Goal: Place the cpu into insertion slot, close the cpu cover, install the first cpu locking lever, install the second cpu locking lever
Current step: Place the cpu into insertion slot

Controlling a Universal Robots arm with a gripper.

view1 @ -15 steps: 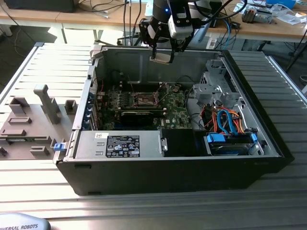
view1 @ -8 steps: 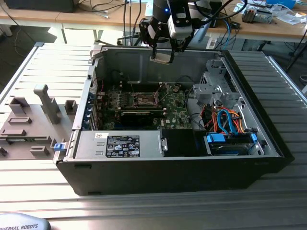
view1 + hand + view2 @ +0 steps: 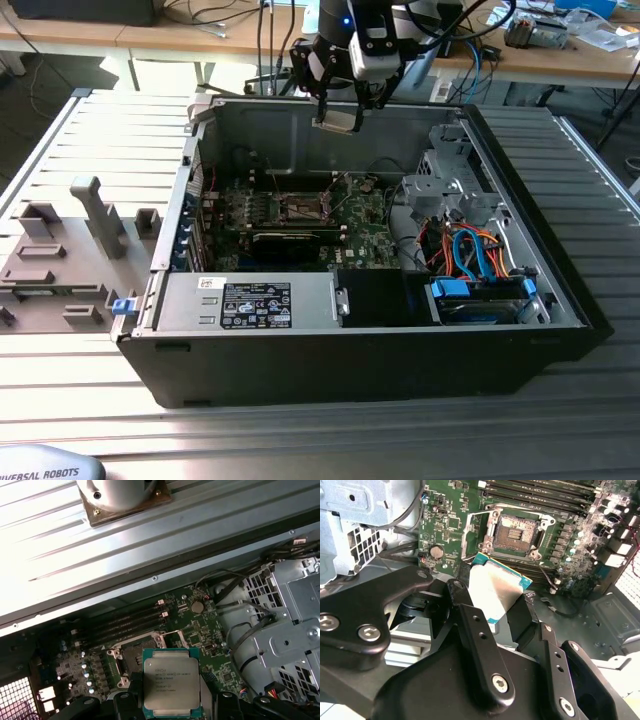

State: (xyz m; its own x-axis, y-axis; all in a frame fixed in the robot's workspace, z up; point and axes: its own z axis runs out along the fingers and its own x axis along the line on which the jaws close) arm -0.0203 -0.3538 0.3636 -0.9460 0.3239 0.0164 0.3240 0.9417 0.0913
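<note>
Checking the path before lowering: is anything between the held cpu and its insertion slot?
Nothing visible. The gripper holds the cpu above the motherboard, and the insertion slot lies uncovered, with open air between them.

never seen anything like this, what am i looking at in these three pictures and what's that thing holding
This is a robot arm working over an opened computer case that lies on a ribbed grey table. The exterior view comes from a camera off the arm and takes in the whole scene. Both wrist views come from cameras riding on the arm, looking past its pincer. The pincer is shut on the cpu, a flat square chip with a silver top, held in the air above the green motherboard. The socket meant for it is open and empty. Grey holders lie on the table at the exterior view's left.
</note>
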